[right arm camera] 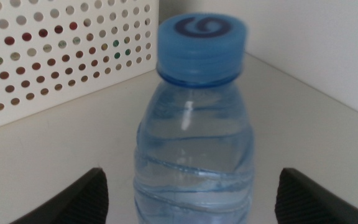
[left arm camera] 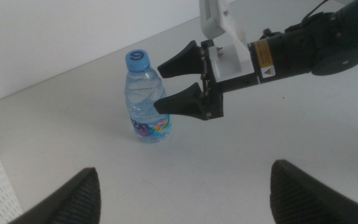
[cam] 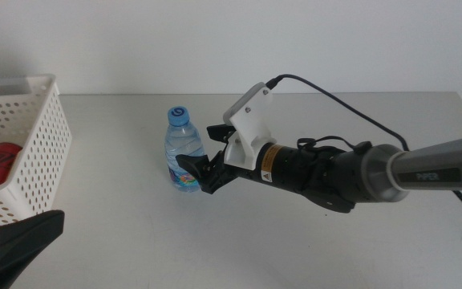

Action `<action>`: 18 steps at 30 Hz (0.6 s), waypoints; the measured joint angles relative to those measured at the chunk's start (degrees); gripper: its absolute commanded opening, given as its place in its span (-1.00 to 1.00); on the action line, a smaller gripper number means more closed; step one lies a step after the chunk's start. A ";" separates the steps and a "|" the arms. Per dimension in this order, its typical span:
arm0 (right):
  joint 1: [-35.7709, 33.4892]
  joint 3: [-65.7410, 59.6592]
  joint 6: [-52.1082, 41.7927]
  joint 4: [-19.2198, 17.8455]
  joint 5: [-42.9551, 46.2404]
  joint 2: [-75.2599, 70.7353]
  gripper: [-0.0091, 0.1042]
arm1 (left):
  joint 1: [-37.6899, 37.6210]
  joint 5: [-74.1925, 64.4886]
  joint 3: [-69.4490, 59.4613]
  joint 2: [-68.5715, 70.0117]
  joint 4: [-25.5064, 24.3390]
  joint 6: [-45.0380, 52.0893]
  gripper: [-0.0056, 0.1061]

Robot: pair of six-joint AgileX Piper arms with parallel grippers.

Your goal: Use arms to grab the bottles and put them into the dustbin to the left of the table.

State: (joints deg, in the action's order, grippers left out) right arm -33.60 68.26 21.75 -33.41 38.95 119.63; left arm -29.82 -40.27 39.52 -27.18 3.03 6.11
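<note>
A small clear water bottle (cam: pixel 184 152) with a blue cap stands upright on the white table (cam: pixel 135 241), left of centre. My right gripper (cam: pixel 200 149) reaches in from the right. It is open, with its two dark jaws spread at the bottle's right side and not pressing on it. In the right wrist view the bottle (right arm camera: pixel 194 124) fills the gap between the jaws of the right gripper (right arm camera: pixel 191 180). The left wrist view shows the bottle (left arm camera: pixel 146 99) and the right gripper (left arm camera: pixel 160 88) from the side. The white perforated dustbin (cam: pixel 34 152) stands at the left with a red can (cam: pixel 2 156) inside.
My left gripper (cam: pixel 6 210) waits open at the bottom left of the middle view, near the dustbin's front corner. Its own jaws (left arm camera: pixel 185 199) frame bare tabletop. The right arm's cable (cam: pixel 351 104) arcs above the table. A white wall lies behind.
</note>
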 measured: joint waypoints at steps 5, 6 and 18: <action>1.41 -8.35 2.92 0.00 -0.24 -10.55 0.41 | 0.00 0.00 0.00 0.00 0.00 0.00 0.78; 1.65 -10.15 3.81 0.00 -0.48 -13.28 0.41 | 0.00 0.00 0.00 0.00 0.00 0.00 0.78; 1.77 -19.50 23.65 -14.42 -19.65 -41.23 0.36 | 0.00 0.00 0.00 0.00 0.00 0.00 0.78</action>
State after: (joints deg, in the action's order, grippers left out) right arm -31.83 48.77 45.40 -47.83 19.30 78.40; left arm -29.82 -40.27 39.52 -27.18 3.03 6.11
